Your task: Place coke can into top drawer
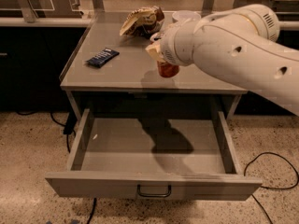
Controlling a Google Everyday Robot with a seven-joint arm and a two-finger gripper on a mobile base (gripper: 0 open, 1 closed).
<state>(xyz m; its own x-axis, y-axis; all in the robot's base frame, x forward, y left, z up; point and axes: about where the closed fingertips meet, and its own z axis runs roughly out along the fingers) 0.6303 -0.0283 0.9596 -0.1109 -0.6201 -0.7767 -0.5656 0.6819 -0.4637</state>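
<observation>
The coke can (167, 69) is red, and its lower part shows below my gripper (161, 59) and part of its top above. The gripper is shut on it from the side and holds it just over the front part of the grey tabletop (117, 76). My big white arm (233, 45) comes in from the right and hides most of the gripper and some of the can's top. The top drawer (93, 183) is pulled wide open below the tabletop. Its inside is bare, with the arm's shadow on its floor. Its dark loop handle (154, 191) sits at the front centre.
A brown-and-tan snack bag (142, 21) lies at the back of the tabletop. A dark blue bar wrapper (102, 57) lies on its left side. A white bowl (183, 16) shows behind the arm. Cables (273, 171) run over the speckled floor on both sides.
</observation>
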